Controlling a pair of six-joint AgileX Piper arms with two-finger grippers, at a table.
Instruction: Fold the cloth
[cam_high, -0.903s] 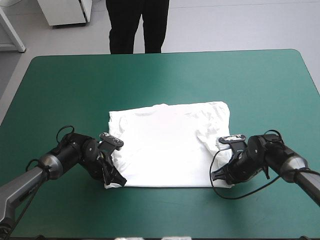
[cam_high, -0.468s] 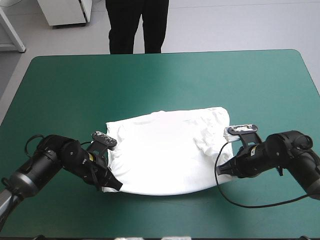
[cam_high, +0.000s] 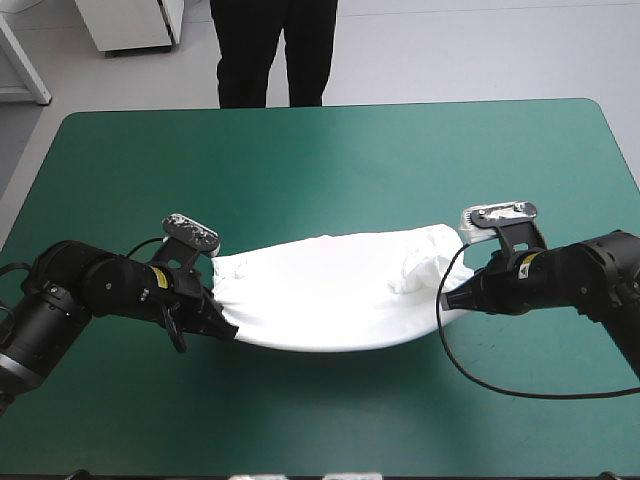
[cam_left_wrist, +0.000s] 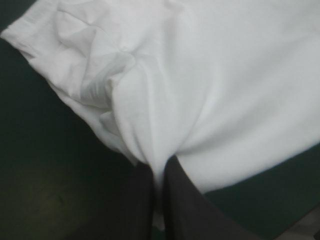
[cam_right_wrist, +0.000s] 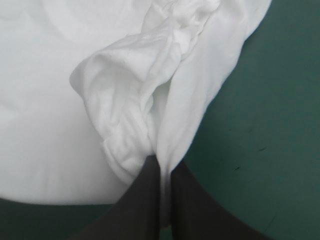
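Covering the table: one teal-green cover (cam_high: 330, 150), filling most of the frame.
T-shirt (cam_high: 320, 290): one, white, frame centre, its near edge raised and sagging between the grippers.
Grippers: two; left gripper (cam_high: 225, 335) lower left, right gripper (cam_high: 447, 300) centre right, each clamped on a shirt corner.

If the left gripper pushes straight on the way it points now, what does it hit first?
The T-shirt itself: the left gripper is shut on its edge, and the cloth spreads straight ahead of it. Depth is unclear, but nothing else shows in that line.
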